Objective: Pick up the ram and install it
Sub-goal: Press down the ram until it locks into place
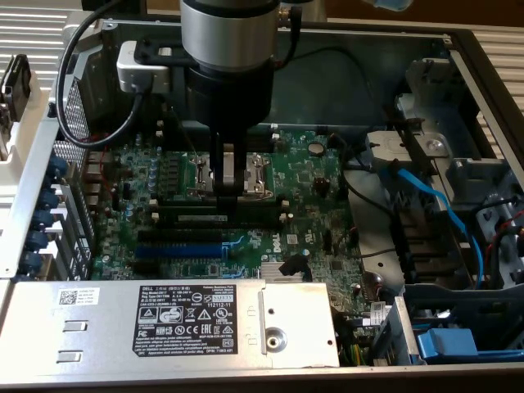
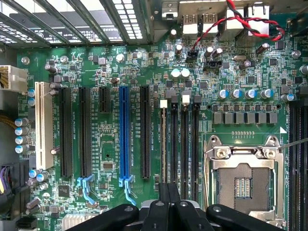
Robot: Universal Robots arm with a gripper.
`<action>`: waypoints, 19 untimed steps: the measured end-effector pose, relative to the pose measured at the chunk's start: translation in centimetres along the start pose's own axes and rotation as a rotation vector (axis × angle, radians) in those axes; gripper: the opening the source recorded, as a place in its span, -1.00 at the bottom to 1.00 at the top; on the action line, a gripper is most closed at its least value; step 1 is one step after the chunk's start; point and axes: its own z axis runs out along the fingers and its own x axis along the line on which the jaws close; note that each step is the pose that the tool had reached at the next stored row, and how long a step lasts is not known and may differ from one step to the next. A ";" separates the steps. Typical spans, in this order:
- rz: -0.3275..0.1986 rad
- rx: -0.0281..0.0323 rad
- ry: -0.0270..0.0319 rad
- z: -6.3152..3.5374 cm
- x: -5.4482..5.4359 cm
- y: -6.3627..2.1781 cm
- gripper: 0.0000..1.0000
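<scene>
The ram [image 1: 195, 218] is a dark-green stick with a pale label. It stands on edge in one of the long black memory slots [image 2: 185, 144] on the motherboard. In the wrist view its thin top edge [image 2: 163, 144] runs along the slot next to the black expansion slots. My gripper [image 1: 232, 193] hangs straight down over about the middle of the stick. Its fingers are shut together with nothing seen between them. Whether the tips touch the stick I cannot tell. In the wrist view the shut gripper [image 2: 168, 191] sits over the memory slots.
The open CPU socket [image 2: 243, 180] lies beside the memory slots, and a blue expansion slot [image 2: 124, 134] lies on their other side. The silver power supply [image 1: 164, 319] borders the board in front. A blue cable [image 1: 434, 196] and drive bays fill the exterior view's right. Red and black wires [image 2: 240, 21] cross one board edge.
</scene>
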 end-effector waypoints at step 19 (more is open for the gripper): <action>0.000 0.0000 0.0001 -0.61 0.0 0.07 -0.80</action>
